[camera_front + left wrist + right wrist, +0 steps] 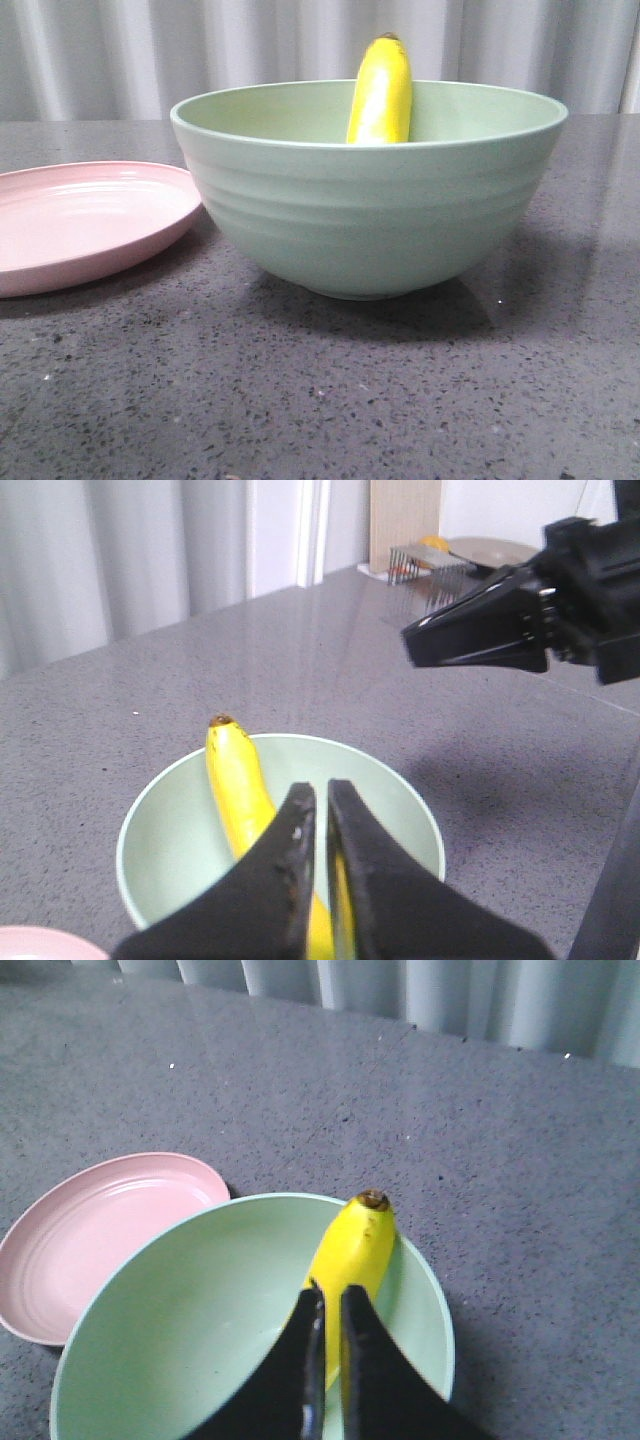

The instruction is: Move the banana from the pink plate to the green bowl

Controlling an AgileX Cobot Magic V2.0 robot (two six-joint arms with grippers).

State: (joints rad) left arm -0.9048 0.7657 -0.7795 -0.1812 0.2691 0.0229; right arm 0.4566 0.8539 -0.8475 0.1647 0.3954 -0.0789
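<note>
Banana (381, 92) upright in green bowl (368, 215); both tools (320, 810) (329, 1305) nearly together, above it.

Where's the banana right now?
In the front view the banana stands inside the green bowl, leaning on its far wall with the dark tip above the rim; the pink plate to the bowl's left holds nothing.

The place looks like a robot test set-up made to resemble a kitchen. The surface (330, 400) is dark grey speckled stone, like a kitchen counter. Pale pleated curtains (250, 45) hang close behind it as a plain backdrop. In the left wrist view, a small wire rack (420, 568) and a tan dish (490, 550) sit at the far edge before a light wooden panel (405, 518).
</note>
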